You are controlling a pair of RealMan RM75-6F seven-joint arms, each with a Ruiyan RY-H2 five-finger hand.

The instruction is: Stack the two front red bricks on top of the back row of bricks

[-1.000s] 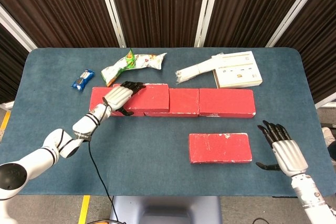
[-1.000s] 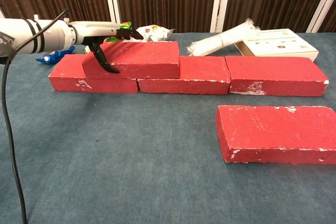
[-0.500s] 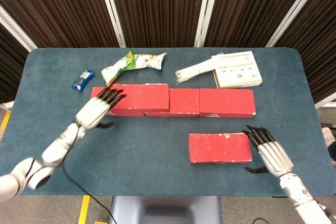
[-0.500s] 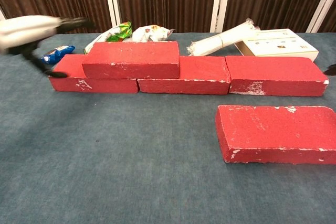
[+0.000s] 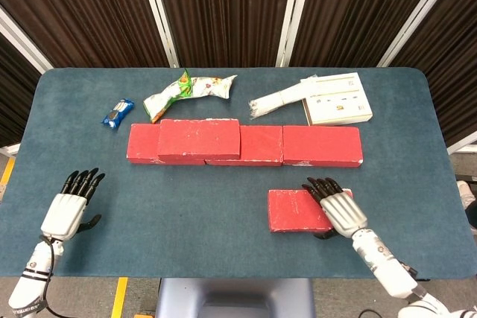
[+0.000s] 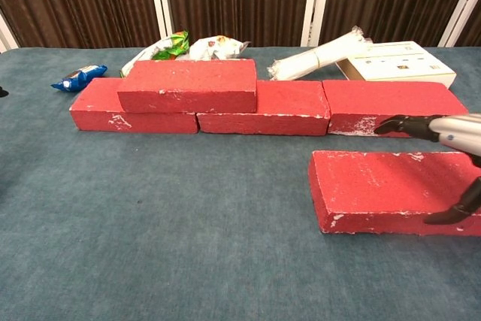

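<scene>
Three red bricks form the back row point(image 5: 322, 146) across the table's middle. A fourth red brick point(image 5: 199, 139) point(image 6: 188, 85) lies stacked on the row's left part. One red brick point(image 5: 298, 210) point(image 6: 383, 189) remains in front, at the right. My right hand point(image 5: 335, 208) point(image 6: 443, 129) reaches over this brick's right end. Its fingers point(image 6: 398, 124) stretch a little above the top face, and the thumb point(image 6: 455, 212) hangs by the front face. My left hand point(image 5: 71, 210) hovers open at the front left, far from every brick and holding nothing.
Behind the row lie a green-and-white snack bag point(image 5: 186, 91), a blue packet point(image 5: 118, 112), a rolled white package point(image 5: 279, 98) and a flat white box point(image 5: 337, 100). The blue table point(image 5: 201, 206) shows bare cloth between the row and its front edge.
My left hand let go of the stacked brick and pulled back to the front left. My right hand moved left from the table's right edge over the front brick's right end.
</scene>
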